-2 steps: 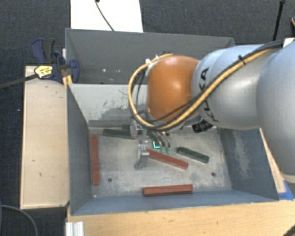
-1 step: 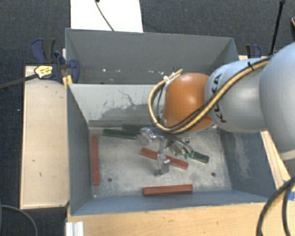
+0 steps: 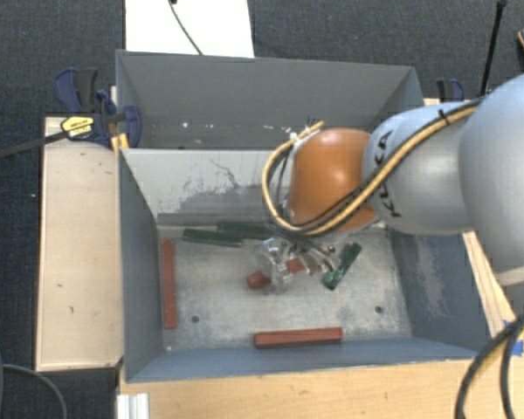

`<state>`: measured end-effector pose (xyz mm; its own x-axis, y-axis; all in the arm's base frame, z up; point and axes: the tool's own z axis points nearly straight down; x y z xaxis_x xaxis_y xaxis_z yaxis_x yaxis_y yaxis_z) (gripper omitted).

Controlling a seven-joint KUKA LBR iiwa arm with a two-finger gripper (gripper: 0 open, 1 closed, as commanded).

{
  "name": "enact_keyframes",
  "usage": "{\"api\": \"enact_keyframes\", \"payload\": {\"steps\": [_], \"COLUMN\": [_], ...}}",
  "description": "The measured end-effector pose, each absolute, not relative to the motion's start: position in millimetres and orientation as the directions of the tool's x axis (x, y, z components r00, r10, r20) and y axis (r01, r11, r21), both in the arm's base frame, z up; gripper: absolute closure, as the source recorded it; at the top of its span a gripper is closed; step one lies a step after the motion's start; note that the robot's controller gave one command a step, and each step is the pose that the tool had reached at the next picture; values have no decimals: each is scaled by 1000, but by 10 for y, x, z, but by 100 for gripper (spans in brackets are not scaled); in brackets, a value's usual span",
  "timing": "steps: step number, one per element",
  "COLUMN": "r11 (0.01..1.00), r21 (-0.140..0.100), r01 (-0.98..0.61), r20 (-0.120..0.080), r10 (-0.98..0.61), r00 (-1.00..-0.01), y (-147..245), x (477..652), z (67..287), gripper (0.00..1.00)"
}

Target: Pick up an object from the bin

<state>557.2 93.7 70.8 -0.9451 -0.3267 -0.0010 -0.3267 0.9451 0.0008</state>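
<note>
Low over the middle of the bin (image 3: 140, 260), the gripper (image 3: 284, 264) hung beneath the arm's orange wrist cover (image 3: 327, 177), its metal end down close to the grey floor. Whether its fingers were apart or together could not be told: the metalwork ran into one glinting cluster, and nothing could be made out between them.

By my reading, the task stood at the closing-in step, with the reach down made and no lift begun. Two things lay nearest. A short reddish-brown bar (image 3: 258, 279) sat partly behind the gripper, perhaps touching it. A short dark green piece (image 3: 342, 266) lay tilted, near on the right.

The reddish-brown bar looked the likelier choice. It was partly hidden by the fingers, showing on both sides of them, and about as long as the green piece, and it rested flat on the scuffed floor. The next move would call for centring on it, closing firmly, and rising straight up clear of the sloping walls.

A dark green stick (image 3: 220, 234) lay along the foot of the back wall. One red bar (image 3: 168, 284) lay by the left wall and another red bar (image 3: 298, 338) by the front, both well apart from the gripper.
</note>
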Motion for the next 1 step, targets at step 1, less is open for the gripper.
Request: {"api": "enact_keyframes", "payload": {"steps": [1], "r11": [881], "r21": [-3], "r01": [-473], "r20": [-10], "r10": [-473], "r00": [-881], "y": [927], "x": [5257], "z": [2291], "gripper": [100]}}
